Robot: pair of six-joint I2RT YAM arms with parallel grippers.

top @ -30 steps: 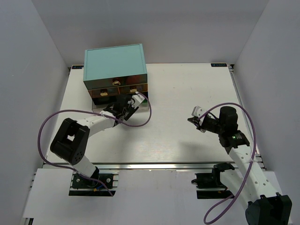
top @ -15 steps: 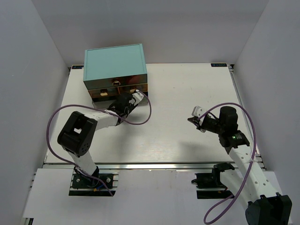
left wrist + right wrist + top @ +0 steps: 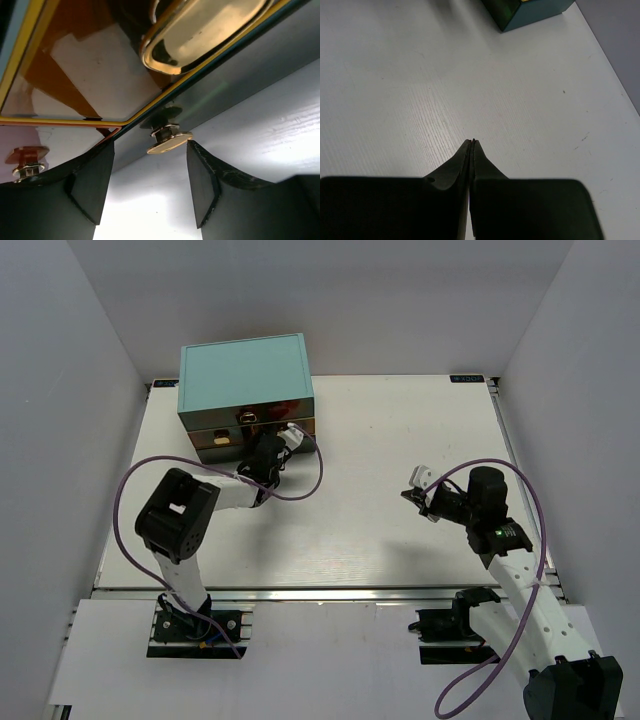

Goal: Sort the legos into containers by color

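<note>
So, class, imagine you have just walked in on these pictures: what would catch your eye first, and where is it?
The light teal cabinet stands at the far left of the table, its brownish drawers in front. The left claw is right up against them, open, with a gold knob between its fingers. The right claw hangs shut over bare table on the right.

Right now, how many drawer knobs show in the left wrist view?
3. Top knob, large and close at the upper edge; middle knob, framed by the open left gripper; lower-left knob, at the left edge. More may be out of frame.
</note>
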